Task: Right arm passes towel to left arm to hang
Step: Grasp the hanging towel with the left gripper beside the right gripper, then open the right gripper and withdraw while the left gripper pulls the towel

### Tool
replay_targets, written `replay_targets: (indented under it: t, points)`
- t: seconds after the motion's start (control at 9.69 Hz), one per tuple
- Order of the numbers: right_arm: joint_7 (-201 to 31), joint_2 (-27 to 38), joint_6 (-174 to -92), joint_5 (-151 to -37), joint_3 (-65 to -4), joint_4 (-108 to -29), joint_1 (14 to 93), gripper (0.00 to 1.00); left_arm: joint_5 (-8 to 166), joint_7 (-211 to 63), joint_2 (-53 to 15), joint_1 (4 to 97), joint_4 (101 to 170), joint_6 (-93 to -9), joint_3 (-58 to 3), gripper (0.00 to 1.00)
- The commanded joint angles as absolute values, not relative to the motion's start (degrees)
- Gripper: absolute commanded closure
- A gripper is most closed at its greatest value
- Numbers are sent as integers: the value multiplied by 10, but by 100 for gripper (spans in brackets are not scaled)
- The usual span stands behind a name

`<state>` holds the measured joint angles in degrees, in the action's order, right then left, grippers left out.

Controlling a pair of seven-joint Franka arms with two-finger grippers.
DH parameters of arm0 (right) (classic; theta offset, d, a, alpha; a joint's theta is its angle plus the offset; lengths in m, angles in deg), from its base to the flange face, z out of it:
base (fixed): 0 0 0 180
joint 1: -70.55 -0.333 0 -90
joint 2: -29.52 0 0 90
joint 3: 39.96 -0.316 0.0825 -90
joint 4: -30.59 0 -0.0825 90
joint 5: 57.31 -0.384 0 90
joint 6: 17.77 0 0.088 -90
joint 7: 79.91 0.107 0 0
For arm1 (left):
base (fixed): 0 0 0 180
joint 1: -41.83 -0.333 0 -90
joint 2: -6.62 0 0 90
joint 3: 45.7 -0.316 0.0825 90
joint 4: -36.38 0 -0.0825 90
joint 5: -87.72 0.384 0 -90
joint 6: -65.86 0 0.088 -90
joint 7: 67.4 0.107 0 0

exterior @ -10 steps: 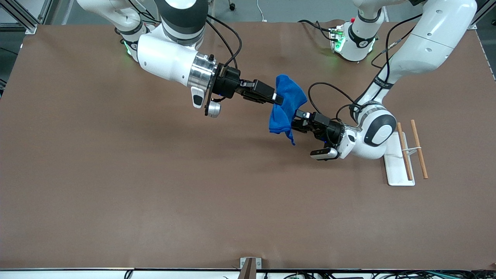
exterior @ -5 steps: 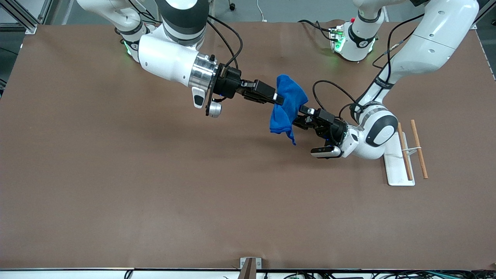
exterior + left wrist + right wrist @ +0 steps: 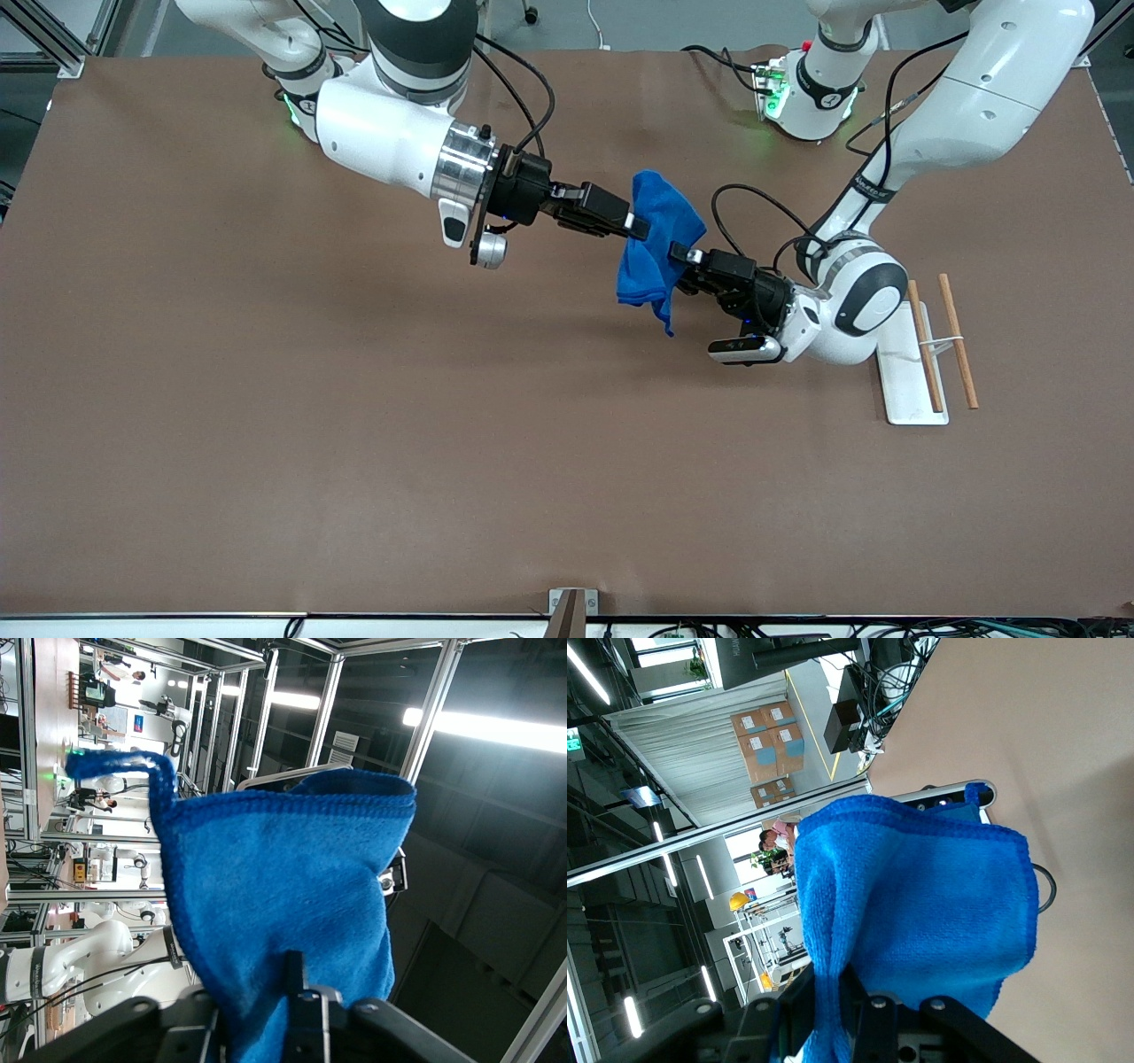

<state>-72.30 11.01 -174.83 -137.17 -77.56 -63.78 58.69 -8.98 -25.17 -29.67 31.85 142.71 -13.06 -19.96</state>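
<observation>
Gripping towel (image 3: pixel 657 232) midair: right pincer (left still closing).

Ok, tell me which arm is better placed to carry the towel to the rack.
Left. Its hand is already on the towel, which the right hand holds up over the table, and the rack sits beside the left arm, at its end of the table.

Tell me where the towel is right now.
The towel hangs in the air over mid-table in the front view, between the right gripper and the left gripper, the right gripping it, the left still closing on it.
</observation>
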Motion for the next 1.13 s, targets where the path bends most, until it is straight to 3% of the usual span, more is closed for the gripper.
replay_targets:
  t: [0.0, 0.1, 0.21, 0.31, 0.41, 0.52, 0.83, 1.03]
  points:
    - [-729, 105, -1756, -1386, -778, -629, 584, 100, -91, -250, -323, 320, 1411, -140, -205, 75]
    - [-729, 105, -1755, -1386, -778, -629, 584, 100, -90, -250, -327, 320, 1401, -140, -211, 76]
    - [-730, 105, -1754, -1386, -778, -629, 584, 100, -89, -250, -327, 320, 1397, -142, -213, 86]
    - [-731, 105, -1754, -1384, -778, -632, 584, 81, -88, -250, -327, 316, 1396, -145, -217, 99]
    - [-731, 108, -1755, -1379, -778, -644, 585, 9, -85, -250, -323, 316, 1393, -144, -230, 100]
    - [-731, 112, -1755, -1377, -778, -663, 590, 0, -85, -250, -321, 315, 1393, -144, -233, 100]
    - [-734, 139, -1747, -1335, -776, -706, 624, 0, -84, -270, -318, 304, 1379, -147, -245, 100]
    - [-734, 150, -1683, -1240, -772, -739, 670, 0, -45, -330, -292, 298, 1362, -177, -271, 100]
